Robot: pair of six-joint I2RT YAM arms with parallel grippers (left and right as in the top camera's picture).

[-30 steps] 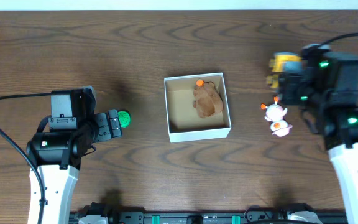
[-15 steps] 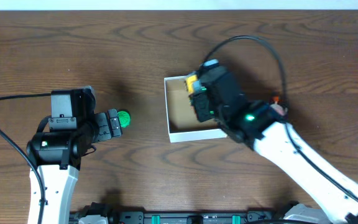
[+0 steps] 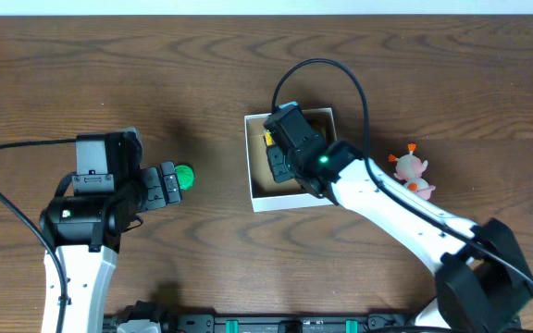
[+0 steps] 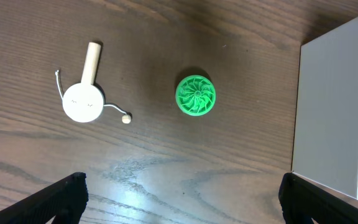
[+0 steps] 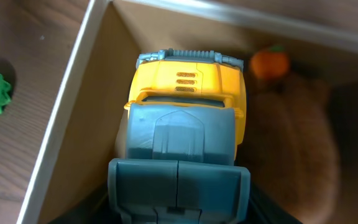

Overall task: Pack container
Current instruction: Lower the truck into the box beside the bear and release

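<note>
Now, on the far left, the left gripper (image 3: 168, 183) hovers with its fingers wide apart and holds nothing. Below it lie a white toy (image 4: 84, 101) and, to its right, a green ball (image 4: 196, 95). The container (image 3: 252, 176) stands in the middle of the table. Inside it the right gripper (image 3: 283, 153) is clamped on a yellow truck (image 5: 187, 87), low beside a brown plush (image 5: 297, 143). A pink toy (image 3: 411, 170) lies on the table further right. I judge that the step in hand is placing the truck. Next the fingers should part and rise straight up, without dragging the plush.
</note>
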